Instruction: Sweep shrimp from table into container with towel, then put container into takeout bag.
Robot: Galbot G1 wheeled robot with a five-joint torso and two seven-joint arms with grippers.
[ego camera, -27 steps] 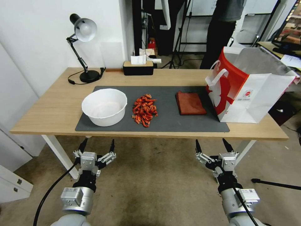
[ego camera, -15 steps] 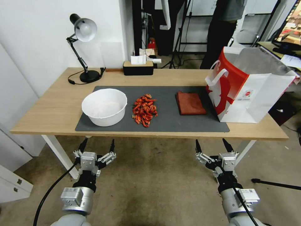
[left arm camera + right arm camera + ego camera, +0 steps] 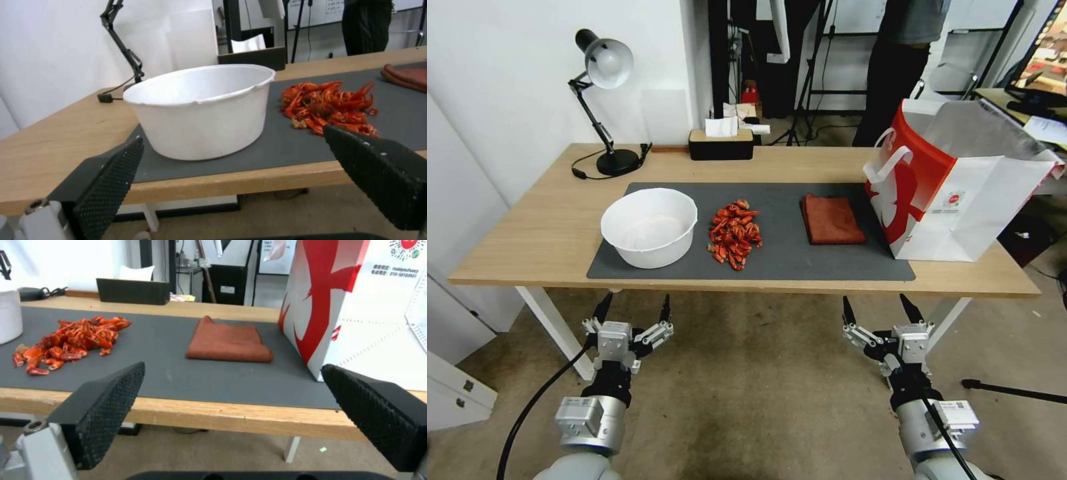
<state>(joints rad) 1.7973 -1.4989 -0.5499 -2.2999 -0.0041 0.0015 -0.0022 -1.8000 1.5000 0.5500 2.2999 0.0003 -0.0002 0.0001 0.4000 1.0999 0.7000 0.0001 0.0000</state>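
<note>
Two tools, left tool (image 3: 634,309) and right tool (image 3: 878,309), gape in front of table (image 3: 527,247).

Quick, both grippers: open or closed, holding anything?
Left gripper: open, empty, in front of the table edge, facing the container.
Right gripper: open, empty, in front of the table edge, facing the towel.

A round white container (image 3: 649,227) stands upright and empty at centre-left of the head view, on the light-wood table (image 3: 527,233). Just right of it lies a small heap of glossy red-orange shrimp (image 3: 734,234). Further right, apart, a folded rust-red towel (image 3: 831,219) lies flat. At the right edge stands the open white-and-red takeout bag (image 3: 960,193).
</note>
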